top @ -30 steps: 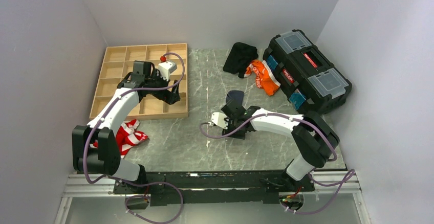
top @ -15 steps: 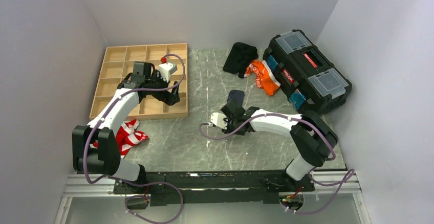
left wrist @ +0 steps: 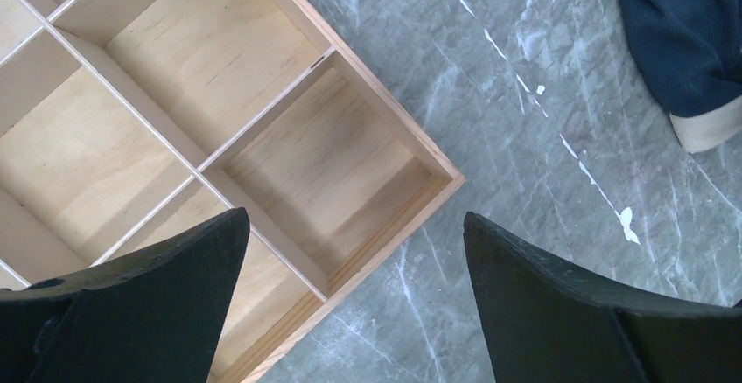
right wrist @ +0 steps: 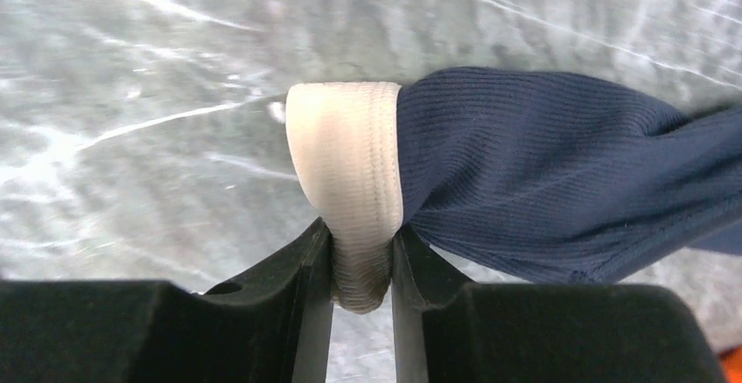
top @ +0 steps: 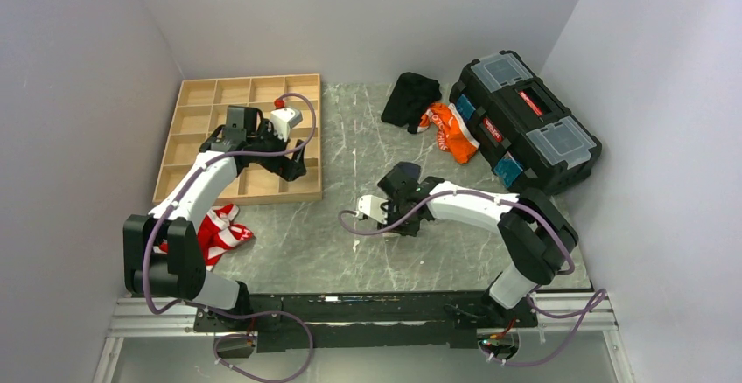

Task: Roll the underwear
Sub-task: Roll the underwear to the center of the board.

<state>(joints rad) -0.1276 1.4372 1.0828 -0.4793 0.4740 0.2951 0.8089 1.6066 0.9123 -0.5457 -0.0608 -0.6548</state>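
In the top view the navy underwear (top: 404, 173) lies on the grey desk (top: 350, 252) near the middle of the frame. It is bunched just above the right pincer (top: 395, 211), whose arm reaches in from the lower right. The right arm is much the nearer. The left pincer (top: 293, 163) hangs well apart at the left, over the lower right corner of the wooden tray (top: 249, 81). A black garment (top: 411, 94), an orange one (top: 451, 129) and a black toolbox (top: 525, 121) sit at the upper right, and a red-and-white striped cloth (top: 219, 230) at the lower left. In the left wrist view the left pincer's fingers (left wrist: 157, 304) stand wide apart with nothing between them. Only the tray's corner compartment and bare desk lie below, and the underwear is a dark patch in the upper right corner. In the right wrist view the right pincer is clamped on the cream waistband (right wrist: 346, 164), which loops up from between the two tips at lower centre. The navy cloth trails away to the right edge, so its long axis runs roughly across the frame. Rolling likely depends on the fabric lying to that one side of the grip, since the band probably has to be turned toward it.
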